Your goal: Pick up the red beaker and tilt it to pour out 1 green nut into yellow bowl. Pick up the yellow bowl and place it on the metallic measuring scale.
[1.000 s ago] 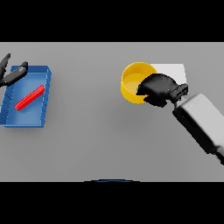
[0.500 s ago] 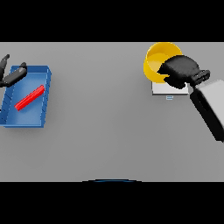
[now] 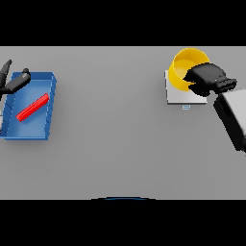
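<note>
The yellow bowl (image 3: 185,68) is at the far right, over the back part of the metallic measuring scale (image 3: 178,95), a pale square plate. My right hand (image 3: 207,79) is shut on the bowl's right rim, its dark fingers curled over the edge. Whether the bowl rests on the scale or hangs just above it I cannot tell. The red beaker (image 3: 32,106) lies on its side inside the blue tray (image 3: 48,120) at the far left. My left hand (image 3: 13,82) shows at the left edge above the tray's back corner, fingers relaxed, holding nothing. No green nut is visible.
A small blue mark (image 3: 186,106) sits at the scale's front edge. My right forearm (image 3: 233,117) slants in from the right edge. The grey table (image 3: 110,134) stretches between tray and scale.
My right hand has carried the yellow bowl to the right and back, from left of the scale to over it. The left hand and the red beaker have stayed put.
</note>
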Robot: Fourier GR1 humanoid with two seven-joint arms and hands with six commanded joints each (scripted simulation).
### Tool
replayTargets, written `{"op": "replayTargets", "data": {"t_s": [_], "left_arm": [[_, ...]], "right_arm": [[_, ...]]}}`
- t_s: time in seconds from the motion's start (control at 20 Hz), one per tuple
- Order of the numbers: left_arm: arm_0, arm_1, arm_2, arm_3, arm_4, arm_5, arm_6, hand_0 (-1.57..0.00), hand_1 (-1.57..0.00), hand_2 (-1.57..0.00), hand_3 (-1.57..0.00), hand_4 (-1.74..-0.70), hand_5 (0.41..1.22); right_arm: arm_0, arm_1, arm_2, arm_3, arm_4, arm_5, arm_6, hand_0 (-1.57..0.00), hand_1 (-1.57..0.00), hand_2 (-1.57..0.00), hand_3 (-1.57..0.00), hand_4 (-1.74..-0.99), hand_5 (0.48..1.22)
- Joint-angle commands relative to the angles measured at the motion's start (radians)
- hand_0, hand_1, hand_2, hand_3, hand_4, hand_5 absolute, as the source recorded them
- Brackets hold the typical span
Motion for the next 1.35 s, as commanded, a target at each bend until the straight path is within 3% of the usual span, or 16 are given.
{"op": "replayTargets", "data": {"t_s": [0.0,0.35,0.45,0.5,0.6,0.7,0.8,0.9,1.05,1.3], "left_arm": [[0.005,-0.002,0.000,-0.003,0.001,0.002,-0.010,0.00,0.00,0.00,0.00,-0.86,0.807],[0.012,-0.004,-0.006,-0.020,0.002,-0.002,0.001,0.00,0.00,0.00,0.00,-0.84,0.783],[0.011,0.002,-0.001,-0.011,0.003,-0.006,-0.001,0.00,0.00,0.00,0.00,-0.84,0.779],[0.011,-0.001,-0.003,-0.006,0.002,-0.005,-0.007,0.00,0.00,0.00,0.00,-0.84,0.775],[0.013,0.012,0.008,-0.004,0.012,-0.016,-0.015,0.00,0.00,0.00,0.00,-0.84,0.774],[0.005,0.005,0.004,-0.008,0.010,-0.009,-0.005,0.00,0.00,0.00,0.00,-0.83,0.768],[0.020,-0.001,0.007,-0.016,0.017,-0.007,-0.008,0.00,0.00,0.00,0.00,-0.84,0.764],[0.014,0.002,0.002,-0.010,0.012,-0.012,-0.006,0.00,0.00,0.00,0.00,-0.83,0.754],[0.006,0.008,0.009,0.001,0.010,-0.009,-0.017,0.00,0.00,0.00,0.00,-0.83,0.752],[0.021,0.002,0.002,-0.026,0.014,-0.011,-0.013,0.00,0.00,0.00,0.00,-0.83,0.760]], "right_arm": [[0.003,0.008,-0.003,0.023,0.001,-0.015,0.000,-1.57,-1.57,-1.39,-1.36,-1.741,1.221],[-0.009,0.021,0.006,0.081,0.003,-0.023,-0.025,-1.57,-1.57,-1.37,-1.45,-1.741,1.221],[-0.009,0.022,0.002,0.092,0.000,-0.021,-0.021,-1.57,-1.50,-1.44,-1.25,-1.741,1.221],[-0.011,0.021,0.003,0.098,0.005,-0.016,-0.010,-1.56,-1.43,-1.34,-1.11,-1.682,1.221],[-0.004,0.026,-0.006,0.093,-0.012,-0.004,-0.011,-1.33,-1.12,-1.01,-0.82,-1.592,1.074],[-0.005,0.030,-0.024,0.094,-0.037,0.028,0.005,-0.95,-0.81,-0.71,-0.58,-1.535,0.965],[-0.009,0.041,-0.031,0.103,-0.046,0.043,0.028,-0.61,-0.56,-0.47,-0.39,-1.496,0.890],[-0.009,0.033,-0.029,0.094,-0.046,0.050,0.023,-0.39,-0.38,-0.30,-0.26,-1.476,0.847],[-0.010,0.027,-0.013,0.098,-0.029,0.050,0.015,-0.20,-0.19,-0.15,-0.13,-1.435,0.817],[-0.006,0.020,-0.007,0.088,-0.029,0.078,0.027,-0.06,-0.06,-0.05,-0.04,-1.390,0.779]]}}
